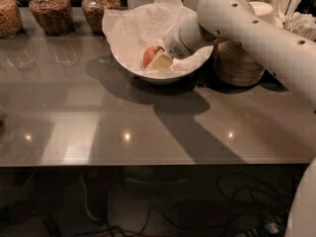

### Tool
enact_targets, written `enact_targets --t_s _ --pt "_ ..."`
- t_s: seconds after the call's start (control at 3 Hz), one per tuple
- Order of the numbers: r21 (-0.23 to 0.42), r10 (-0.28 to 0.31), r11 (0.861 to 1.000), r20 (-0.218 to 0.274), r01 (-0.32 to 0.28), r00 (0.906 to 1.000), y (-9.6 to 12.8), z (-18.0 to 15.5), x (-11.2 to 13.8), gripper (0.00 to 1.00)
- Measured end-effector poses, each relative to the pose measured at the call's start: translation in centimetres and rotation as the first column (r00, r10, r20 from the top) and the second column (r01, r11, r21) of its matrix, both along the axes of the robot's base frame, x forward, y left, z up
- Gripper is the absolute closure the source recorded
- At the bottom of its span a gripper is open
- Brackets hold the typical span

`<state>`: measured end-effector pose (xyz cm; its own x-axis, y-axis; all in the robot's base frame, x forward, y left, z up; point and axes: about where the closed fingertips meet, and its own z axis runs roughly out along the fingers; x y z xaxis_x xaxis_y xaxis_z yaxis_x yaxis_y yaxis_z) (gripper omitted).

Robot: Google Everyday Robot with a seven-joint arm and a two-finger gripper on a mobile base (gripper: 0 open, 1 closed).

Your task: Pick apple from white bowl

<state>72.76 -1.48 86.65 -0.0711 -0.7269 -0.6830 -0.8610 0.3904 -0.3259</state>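
The white bowl, lined with crinkled white tissue paper, stands at the back middle of the grey counter. The small reddish-orange apple lies inside it. My gripper reaches into the bowl from the right on a white arm. Its cream-coloured finger lies against the apple's right side, low in the bowl. The other finger is hidden.
Three glass jars of grains stand along the back left. A stack of beige paper bowls stands just right of the white bowl, with white cutlery behind it. Cables lie on the floor under the counter's front edge.
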Motion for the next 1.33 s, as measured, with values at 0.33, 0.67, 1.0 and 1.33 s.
enact_targets --t_s 0.33,0.67,1.0,1.33 --pt "-0.001 -0.004 1.0 -0.01 0.004 0.9999 0.19 -0.83 0.7 0.28" --pt "-0.003 -0.006 1.0 -0.015 0.006 0.9999 0.19 -1.1 0.84 0.47" --pt "-0.004 -0.008 1.0 -0.016 0.008 0.9998 0.15 -1.13 0.82 0.71" --pt "-0.003 -0.007 1.0 -0.008 0.007 0.9999 0.1 -0.61 0.66 0.94"
